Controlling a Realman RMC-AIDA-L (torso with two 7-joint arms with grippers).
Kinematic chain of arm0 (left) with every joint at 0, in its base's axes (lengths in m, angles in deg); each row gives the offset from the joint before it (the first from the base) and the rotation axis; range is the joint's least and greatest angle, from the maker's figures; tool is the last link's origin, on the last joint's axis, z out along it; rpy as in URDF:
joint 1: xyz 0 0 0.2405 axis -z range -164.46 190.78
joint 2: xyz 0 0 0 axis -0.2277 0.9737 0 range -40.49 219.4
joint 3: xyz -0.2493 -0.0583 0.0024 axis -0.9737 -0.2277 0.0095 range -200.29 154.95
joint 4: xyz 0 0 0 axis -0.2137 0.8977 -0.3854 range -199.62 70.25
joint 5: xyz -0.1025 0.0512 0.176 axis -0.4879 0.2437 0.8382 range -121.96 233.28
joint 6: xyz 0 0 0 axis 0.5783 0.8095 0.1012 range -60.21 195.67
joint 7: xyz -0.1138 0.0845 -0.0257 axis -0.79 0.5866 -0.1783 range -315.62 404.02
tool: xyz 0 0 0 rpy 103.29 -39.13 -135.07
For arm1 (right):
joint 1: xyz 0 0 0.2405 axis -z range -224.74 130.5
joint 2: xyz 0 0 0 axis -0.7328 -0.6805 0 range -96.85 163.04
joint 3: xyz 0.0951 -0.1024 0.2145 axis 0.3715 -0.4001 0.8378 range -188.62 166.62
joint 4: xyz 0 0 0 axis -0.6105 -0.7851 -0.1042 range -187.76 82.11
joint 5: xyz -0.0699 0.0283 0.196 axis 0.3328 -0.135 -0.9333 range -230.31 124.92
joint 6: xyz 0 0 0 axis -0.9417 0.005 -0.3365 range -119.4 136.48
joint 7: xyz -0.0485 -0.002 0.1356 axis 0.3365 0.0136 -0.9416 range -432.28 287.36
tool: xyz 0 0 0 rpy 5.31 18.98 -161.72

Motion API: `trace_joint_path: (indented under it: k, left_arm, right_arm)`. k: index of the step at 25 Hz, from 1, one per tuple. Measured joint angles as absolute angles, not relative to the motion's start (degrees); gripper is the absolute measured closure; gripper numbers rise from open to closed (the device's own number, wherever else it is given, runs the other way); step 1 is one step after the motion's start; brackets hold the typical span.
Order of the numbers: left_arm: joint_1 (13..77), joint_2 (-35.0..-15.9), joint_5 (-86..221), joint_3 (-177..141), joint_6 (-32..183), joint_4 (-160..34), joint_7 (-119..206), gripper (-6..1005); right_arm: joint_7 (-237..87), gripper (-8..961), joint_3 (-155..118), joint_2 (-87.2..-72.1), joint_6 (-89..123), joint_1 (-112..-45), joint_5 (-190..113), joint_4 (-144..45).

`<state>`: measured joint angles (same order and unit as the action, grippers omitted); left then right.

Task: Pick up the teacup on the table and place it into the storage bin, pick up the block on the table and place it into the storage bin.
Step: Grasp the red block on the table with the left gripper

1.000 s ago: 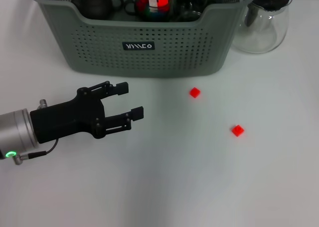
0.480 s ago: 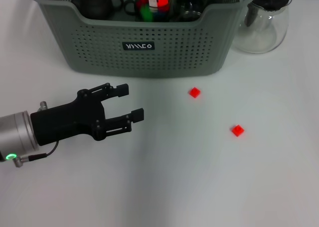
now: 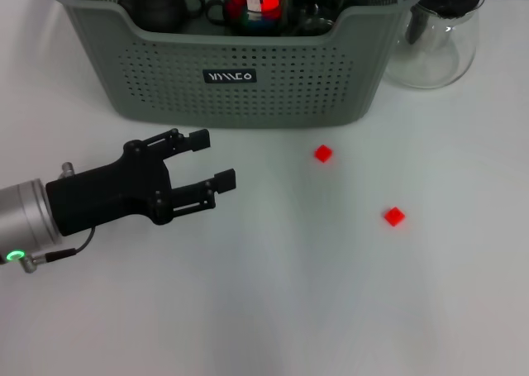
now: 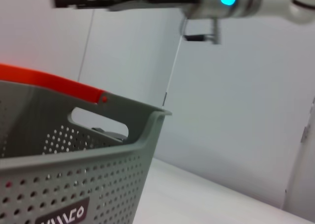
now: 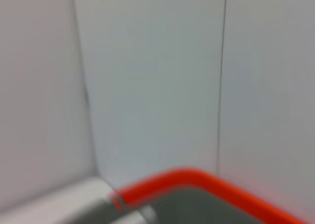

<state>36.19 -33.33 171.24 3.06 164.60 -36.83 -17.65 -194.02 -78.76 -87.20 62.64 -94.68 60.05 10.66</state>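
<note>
The left tool (image 3: pixel 208 158) hovers empty, jaws apart, over the counter (image 3: pixel 264 310) before the storage bin (image 3: pixel 240 78). A teacup (image 3: pixel 314 8) already sits inside; two red blocks (image 3: pixel 323 154) (image 3: pixel 394 216) still wait on the counter.

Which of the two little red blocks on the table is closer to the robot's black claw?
The red block just in front of the storage bin; the other red block lies farther to the right, away from the open left end effector.
</note>
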Motion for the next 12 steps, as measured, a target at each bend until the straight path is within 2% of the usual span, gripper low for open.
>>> trace_joint_path:
  k: [2, 7, 12]
  left_arm:
    - [36.1, -33.33, 170.8, 2.7, 164.5, -36.8, -17.4, 219]
    - [36.1, -33.36, 170.3, 0.8, 164.1, -36.8, -17.2, 220]
    - [36.2, -33.37, 170.1, 0.9, 164.1, -36.9, -16.0, 221]
  right_arm:
    - [-187.6, 305, -79.0, -87.08, 66.4, -87.9, 49.8, 14.8]
    - [-166.8, 193, -78.0, -87.20, 81.8, -73.6, 27.3, 15.1]
    - [-146.3, 214, -71.9, -86.96, 99.1, -63.4, 14.1, 2.2]
